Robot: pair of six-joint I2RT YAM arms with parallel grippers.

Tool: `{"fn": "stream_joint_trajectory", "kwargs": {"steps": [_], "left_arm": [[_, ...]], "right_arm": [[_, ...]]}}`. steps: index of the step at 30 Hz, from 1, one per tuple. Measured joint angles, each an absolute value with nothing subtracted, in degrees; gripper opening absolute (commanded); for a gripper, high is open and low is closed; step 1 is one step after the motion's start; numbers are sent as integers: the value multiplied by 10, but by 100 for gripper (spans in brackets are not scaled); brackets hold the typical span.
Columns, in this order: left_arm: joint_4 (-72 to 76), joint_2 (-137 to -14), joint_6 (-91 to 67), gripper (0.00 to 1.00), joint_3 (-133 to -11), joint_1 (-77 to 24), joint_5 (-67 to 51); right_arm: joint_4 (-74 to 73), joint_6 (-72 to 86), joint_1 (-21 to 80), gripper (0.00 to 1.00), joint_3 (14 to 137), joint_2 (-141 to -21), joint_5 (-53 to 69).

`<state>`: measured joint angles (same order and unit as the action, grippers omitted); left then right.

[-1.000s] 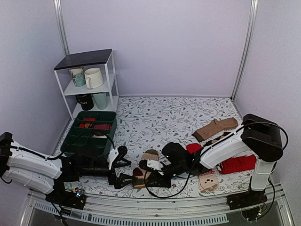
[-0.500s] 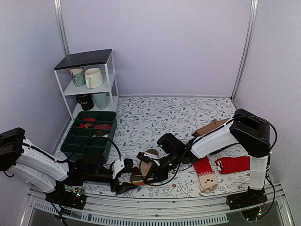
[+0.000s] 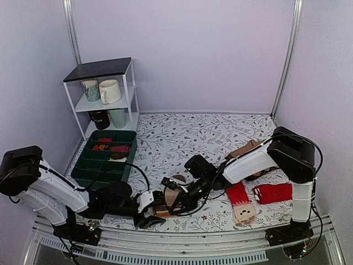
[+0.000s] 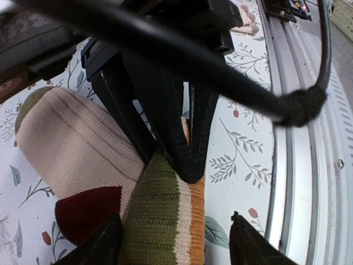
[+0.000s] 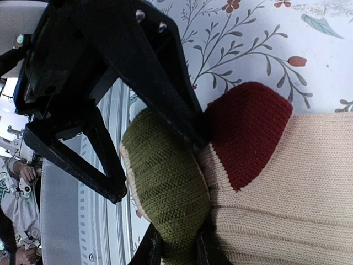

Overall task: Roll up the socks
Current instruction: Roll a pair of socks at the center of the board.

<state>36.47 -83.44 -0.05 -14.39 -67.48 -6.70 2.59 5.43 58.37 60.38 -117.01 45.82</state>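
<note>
Knit socks (image 5: 165,187) might unroll if the right fingers (image 4: 187,154) pinching them slip before the spread left fingers (image 4: 102,245) close.

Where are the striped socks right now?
Top view, front centre, left of the red socks: the socks, pinched by the right tool, the left tool open around them.

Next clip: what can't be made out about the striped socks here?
Left wrist view: the right fingers and a cable hide the striped socks' far part.
Right wrist view: the left fingers cross over the socks' folded end.
Top view: socks too small and covered by those fingers to judge the roll.
</note>
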Motion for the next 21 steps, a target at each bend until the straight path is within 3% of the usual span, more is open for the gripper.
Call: {"fn": "stream_joint_trajectory", "kwargs": {"steps": [7,8,9,10,14,21], "left_arm": [[354,-835,-9,30,-145,-676,-56],[353,-835,-9,22,-145,-676,-55],[353,-835,-12,5,-145,-676,-55],[352,-835,-15,0,-146,-676,-55],[349,-835,-18,0,-147,-676,-56],[335,-845,-66,0,-163,-671,-76]], "right_arm": [[25,57,580,12,604,-1175,469],[25,57,580,12,605,-1176,471],[25,58,580,12,605,-1177,472],[25,59,580,12,605,-1177,473],[22,63,577,15,608,-1178,476],[33,74,577,37,576,-1144,455]]}}
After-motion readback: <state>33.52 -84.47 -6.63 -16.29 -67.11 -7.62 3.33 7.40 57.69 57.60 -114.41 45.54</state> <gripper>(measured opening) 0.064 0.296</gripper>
